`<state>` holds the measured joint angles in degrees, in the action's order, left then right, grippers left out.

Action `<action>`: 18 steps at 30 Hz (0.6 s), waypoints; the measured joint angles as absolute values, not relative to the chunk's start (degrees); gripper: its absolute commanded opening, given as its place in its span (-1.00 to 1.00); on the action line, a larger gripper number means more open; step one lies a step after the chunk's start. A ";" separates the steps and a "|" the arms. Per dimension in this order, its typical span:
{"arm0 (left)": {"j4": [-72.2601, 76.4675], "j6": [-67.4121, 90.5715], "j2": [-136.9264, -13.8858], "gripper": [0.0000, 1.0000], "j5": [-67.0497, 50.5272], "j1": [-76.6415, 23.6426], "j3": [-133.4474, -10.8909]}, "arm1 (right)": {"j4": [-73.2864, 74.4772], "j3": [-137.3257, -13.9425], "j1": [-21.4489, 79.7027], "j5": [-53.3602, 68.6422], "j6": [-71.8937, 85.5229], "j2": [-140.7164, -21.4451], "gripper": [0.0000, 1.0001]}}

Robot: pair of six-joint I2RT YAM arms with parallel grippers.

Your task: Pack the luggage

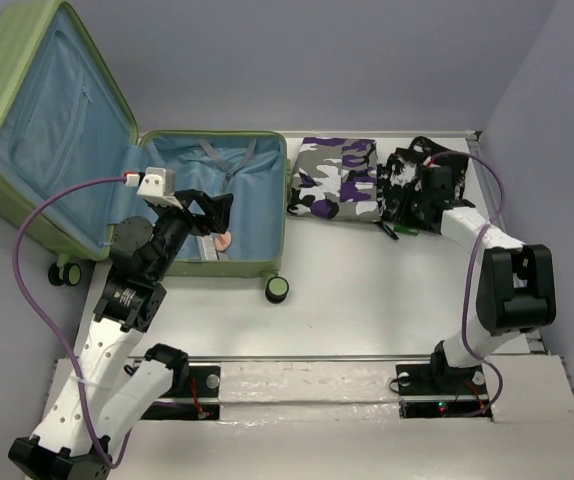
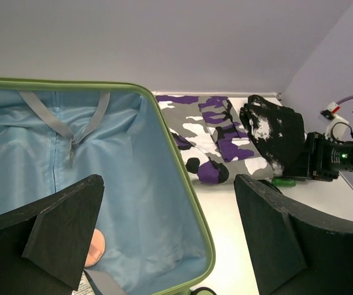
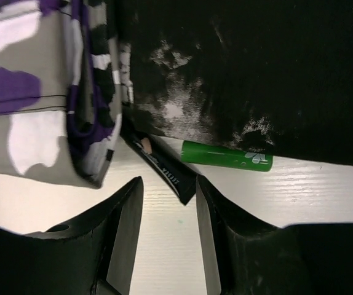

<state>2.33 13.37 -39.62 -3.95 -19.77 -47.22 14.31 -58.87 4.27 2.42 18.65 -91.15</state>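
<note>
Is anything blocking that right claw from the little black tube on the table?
Nothing visible does. The right gripper is open, and the black tube's near end lines up between its fingers. The green tube sits off to one side, against the black garment.

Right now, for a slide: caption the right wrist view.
Open right gripper at a black tube, green tube beside it.

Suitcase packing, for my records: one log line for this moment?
left gripper: open over suitcase; right gripper: open at black tube; camouflage garment: on table
</note>
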 measured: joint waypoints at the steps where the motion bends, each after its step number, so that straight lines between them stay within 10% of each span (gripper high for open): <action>1: 2.31 13.37 -39.62 0.98 -4.05 -19.77 -47.22 | 14.98 -59.27 4.03 2.81 18.06 -92.03 -0.08; 18: 2.31 13.37 -39.72 0.98 -4.38 -19.75 -47.22 | 17.93 -66.87 3.11 11.46 13.04 -104.18 -0.04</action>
<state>2.31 13.37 -39.72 -4.38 -19.75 -47.22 17.93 -66.87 3.11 11.46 13.04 -104.18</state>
